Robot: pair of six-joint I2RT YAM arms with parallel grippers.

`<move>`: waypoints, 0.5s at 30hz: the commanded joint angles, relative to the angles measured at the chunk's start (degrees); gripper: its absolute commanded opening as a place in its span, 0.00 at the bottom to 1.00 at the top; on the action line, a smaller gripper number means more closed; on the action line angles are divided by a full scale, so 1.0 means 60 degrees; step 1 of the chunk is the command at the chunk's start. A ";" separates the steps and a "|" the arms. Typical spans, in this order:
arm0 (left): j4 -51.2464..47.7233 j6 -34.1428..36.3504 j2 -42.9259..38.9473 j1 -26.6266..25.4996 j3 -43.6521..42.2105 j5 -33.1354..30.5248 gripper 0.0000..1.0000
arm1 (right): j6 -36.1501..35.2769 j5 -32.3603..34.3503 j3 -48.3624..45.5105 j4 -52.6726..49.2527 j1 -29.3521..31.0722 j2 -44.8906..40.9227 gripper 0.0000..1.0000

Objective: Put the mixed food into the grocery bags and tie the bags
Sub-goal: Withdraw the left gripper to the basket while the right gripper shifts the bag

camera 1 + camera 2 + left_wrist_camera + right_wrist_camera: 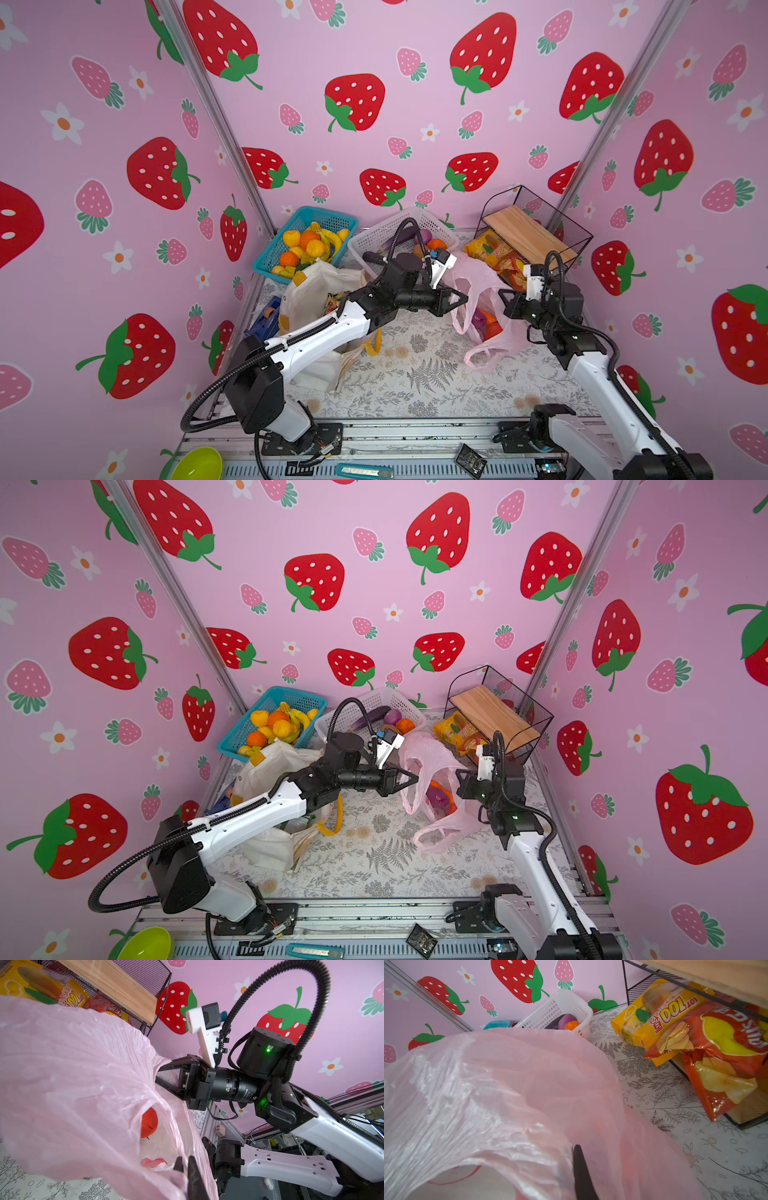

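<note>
In both top views: shows the pink plastic bag (482, 286) upright, right of centre on the table (415, 374), mouth stretched between left gripper (462, 297) and right gripper (503, 297); jaws of both pinched shut on its film. Shows toy vegetables (486, 322) inside, white tote (309, 291) left of centre, and snack packets (496, 253) in the wire rack (573, 232) at upper right.

In the left wrist view: clamps pink film between fingertips (192, 1169) at lower centre; shows a red tomato (148, 1120) inside the bag.

In the right wrist view: presses one black finger (580, 1167) against the film at lower centre.
</note>
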 commanded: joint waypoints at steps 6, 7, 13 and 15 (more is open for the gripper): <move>-0.0192 -0.0931 0.0835 0.0843 0.0326 -0.0052 0.10 | -0.0493 0.0588 0.0728 -0.1273 -0.0046 -0.0753 0.00; -0.0165 -0.0951 0.0870 0.0914 0.0318 -0.0062 0.11 | -0.0522 0.0601 0.0782 -0.1383 -0.0046 -0.0789 0.00; -0.0360 -0.0763 0.0941 0.1226 0.0376 -0.0123 0.12 | -0.0773 0.0722 0.1168 -0.1879 -0.0053 -0.0872 0.00; -0.0413 -0.0680 0.0969 0.1351 0.0398 -0.0134 0.15 | -0.0865 0.0883 0.1214 -0.1912 -0.0054 -0.0771 0.00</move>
